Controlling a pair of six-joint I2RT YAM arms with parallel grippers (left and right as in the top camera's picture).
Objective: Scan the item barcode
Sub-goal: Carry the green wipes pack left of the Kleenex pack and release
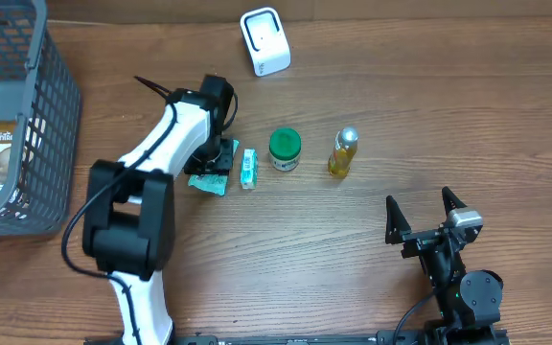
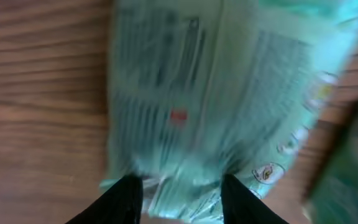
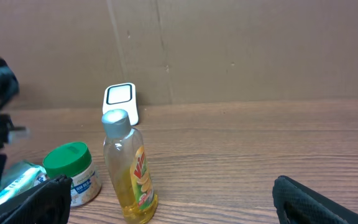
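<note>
Woodgrain table (image 1: 353, 278) bears crinkly teal pouch (image 2: 229, 93), round green-lidded jar (image 1: 285, 149).

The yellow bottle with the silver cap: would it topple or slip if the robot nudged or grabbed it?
Probably tippy: the bottle stands upright, tall and narrow, so a push near its silver cap could topple it. Its clear plastic looks smooth, so perhaps slippery. The yellow liquid fills most of it, likely giving some heft.
</note>
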